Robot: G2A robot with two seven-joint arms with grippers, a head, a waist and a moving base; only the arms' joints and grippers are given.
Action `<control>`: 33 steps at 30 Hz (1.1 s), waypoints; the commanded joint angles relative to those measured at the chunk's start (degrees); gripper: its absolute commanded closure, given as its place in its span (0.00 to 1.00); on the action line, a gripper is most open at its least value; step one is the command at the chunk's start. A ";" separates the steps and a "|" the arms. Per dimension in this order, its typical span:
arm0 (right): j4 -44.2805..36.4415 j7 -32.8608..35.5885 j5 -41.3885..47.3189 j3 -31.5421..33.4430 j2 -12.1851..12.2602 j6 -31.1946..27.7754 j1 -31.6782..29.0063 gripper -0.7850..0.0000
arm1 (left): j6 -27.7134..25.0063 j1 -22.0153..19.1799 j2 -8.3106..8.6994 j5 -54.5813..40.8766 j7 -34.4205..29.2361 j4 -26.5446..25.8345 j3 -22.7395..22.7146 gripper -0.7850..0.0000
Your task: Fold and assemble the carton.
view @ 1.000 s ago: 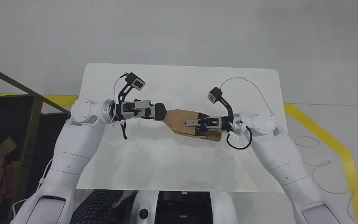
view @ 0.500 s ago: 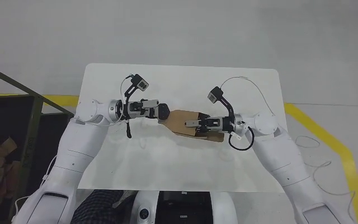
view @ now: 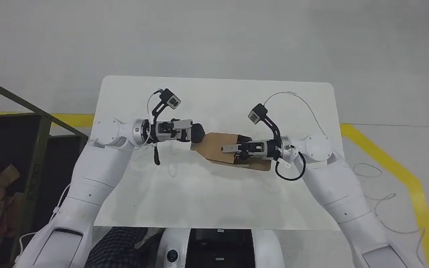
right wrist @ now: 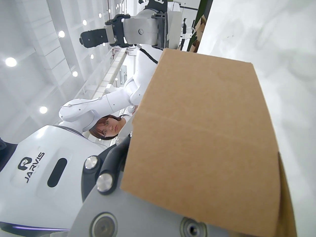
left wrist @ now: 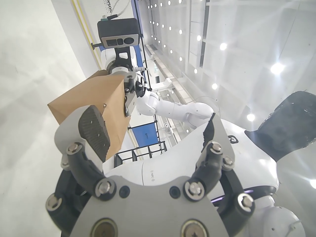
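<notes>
Brown cardboard, the carton hangs over the middle of the white table, its long side running across between the two arms. The right gripper comes in from the right and holds it. In the right wrist view a carton panel covers the fingers, so the hold is read from elsewhere. In the left wrist view the right gripper lies along one face of the carton, and it seems clamped on that wall. The left gripper is at the carton's left end with its jaws spread wide. One ribbed pad stands in front of the carton's near corner, and I cannot tell whether it touches. The other finger is well apart from the box, with nothing between the two. Farther back on the table, a thin white cable loops from the right wrist toward the far right corner. Off the table to the left stands a dark green frame with cardboard scraps beside it. A yellow line crosses the grey floor on the right.
</notes>
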 commanded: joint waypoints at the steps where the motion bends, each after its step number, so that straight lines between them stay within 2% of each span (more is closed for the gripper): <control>1: 0.05 0.06 0.33 -0.16 -0.05 0.10 0.05 1.00 | -0.06 0.12 -0.04 -0.45 -0.11 -0.18 0.14 0.00; 14: 0.57 -0.11 1.61 -0.90 -0.31 -0.17 0.37 1.00 | -0.10 0.25 -0.32 -2.53 -1.16 -0.15 1.06 0.00; 24: 0.85 -0.10 2.11 -0.18 -0.17 -0.37 0.28 1.00 | -0.51 1.10 0.15 -0.50 0.16 -0.92 -0.66 0.00; 33: 0.53 0.03 4.76 -0.51 -0.40 -0.46 -0.10 1.00 | -0.66 1.36 -0.25 -3.45 0.59 -0.33 0.24 0.00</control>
